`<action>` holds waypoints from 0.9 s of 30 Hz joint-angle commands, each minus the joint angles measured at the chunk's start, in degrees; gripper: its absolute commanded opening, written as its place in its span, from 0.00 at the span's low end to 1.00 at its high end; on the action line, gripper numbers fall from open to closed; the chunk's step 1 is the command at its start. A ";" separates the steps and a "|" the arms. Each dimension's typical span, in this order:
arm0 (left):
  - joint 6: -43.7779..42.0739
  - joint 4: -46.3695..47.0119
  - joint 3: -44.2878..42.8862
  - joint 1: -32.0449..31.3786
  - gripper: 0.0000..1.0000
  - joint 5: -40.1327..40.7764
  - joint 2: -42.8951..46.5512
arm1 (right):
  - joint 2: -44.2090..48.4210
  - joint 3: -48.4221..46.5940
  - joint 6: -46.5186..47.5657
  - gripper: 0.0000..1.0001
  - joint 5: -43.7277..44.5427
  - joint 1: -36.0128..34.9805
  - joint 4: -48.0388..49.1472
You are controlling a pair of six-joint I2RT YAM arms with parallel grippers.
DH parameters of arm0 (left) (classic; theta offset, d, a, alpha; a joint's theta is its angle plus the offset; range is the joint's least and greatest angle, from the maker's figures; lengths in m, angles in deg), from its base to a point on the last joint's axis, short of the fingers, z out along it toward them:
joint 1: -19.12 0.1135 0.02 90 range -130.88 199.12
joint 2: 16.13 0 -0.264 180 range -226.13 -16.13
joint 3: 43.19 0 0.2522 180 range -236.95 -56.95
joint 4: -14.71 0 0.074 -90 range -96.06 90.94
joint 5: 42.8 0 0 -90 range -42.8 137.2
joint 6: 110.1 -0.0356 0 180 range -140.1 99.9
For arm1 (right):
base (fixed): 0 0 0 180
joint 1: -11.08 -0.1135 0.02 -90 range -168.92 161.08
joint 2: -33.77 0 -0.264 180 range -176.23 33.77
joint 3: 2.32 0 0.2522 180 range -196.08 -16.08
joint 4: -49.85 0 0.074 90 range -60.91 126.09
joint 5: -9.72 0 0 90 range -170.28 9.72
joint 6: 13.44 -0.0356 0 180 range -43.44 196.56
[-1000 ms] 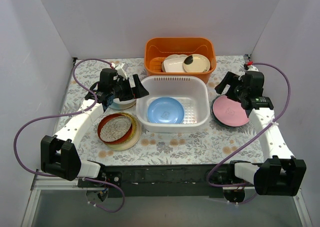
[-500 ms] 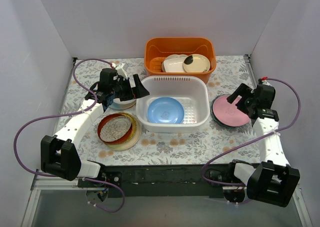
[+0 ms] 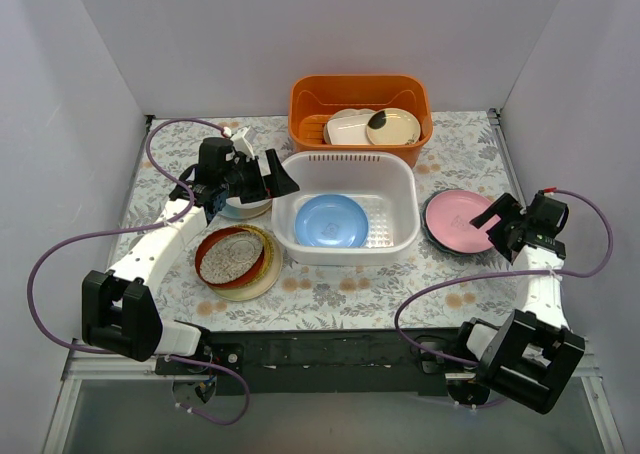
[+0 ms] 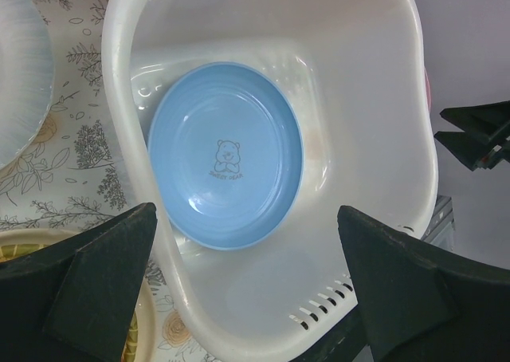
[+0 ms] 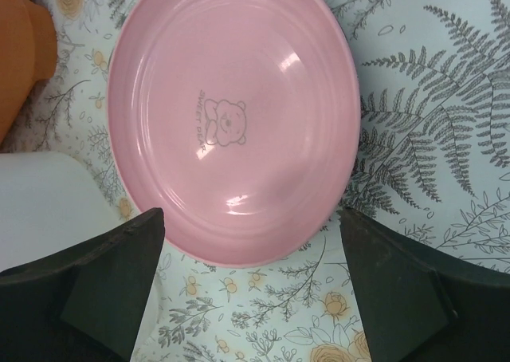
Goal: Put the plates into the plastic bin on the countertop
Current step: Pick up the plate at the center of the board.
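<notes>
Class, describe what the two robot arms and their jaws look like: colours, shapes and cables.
Both the left arm and right arm have white links joined by blocky black joints. A looping purple cable trails along each. The jaws are matte black, broad and wedge-shaped, in both wrist views.

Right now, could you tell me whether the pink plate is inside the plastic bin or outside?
Outside: the pink plate lies to the right of the plastic bin, apart from it.
</notes>
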 commanded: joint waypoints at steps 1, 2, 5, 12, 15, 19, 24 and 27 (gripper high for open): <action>-0.06 0.98 0.34 0.43 0.98 -1.38 2.43 | 0.57 1.61 -0.47 0.98 -3.48 1.69 1.90; -0.06 0.89 0.34 0.52 0.98 -1.38 2.43 | 0.39 1.78 -0.48 0.97 -3.75 1.78 2.08; 0.03 0.98 0.43 0.52 0.98 -1.47 2.35 | 0.04 1.78 -0.39 0.97 -4.71 2.22 2.43; 0.12 1.25 0.69 0.78 0.98 -1.90 2.52 | -0.58 2.75 -0.83 0.93 -5.60 2.66 4.45; 0.20 1.42 0.70 0.87 0.98 -2.17 2.43 | -1.01 3.28 -0.83 0.90 -5.95 2.75 5.50; 0.47 1.68 0.70 1.04 0.98 -2.52 2.26 | -1.89 3.89 -1.00 0.86 -6.56 2.75 6.47; 0.56 1.69 0.70 1.22 0.98 -3.05 2.00 | -2.33 5.65 -1.09 0.74 -7.27 2.75 8.05; 0.56 1.77 0.87 1.22 0.98 -3.13 2.08 | -2.68 6.35 -1.27 0.66 -7.35 2.75 9.02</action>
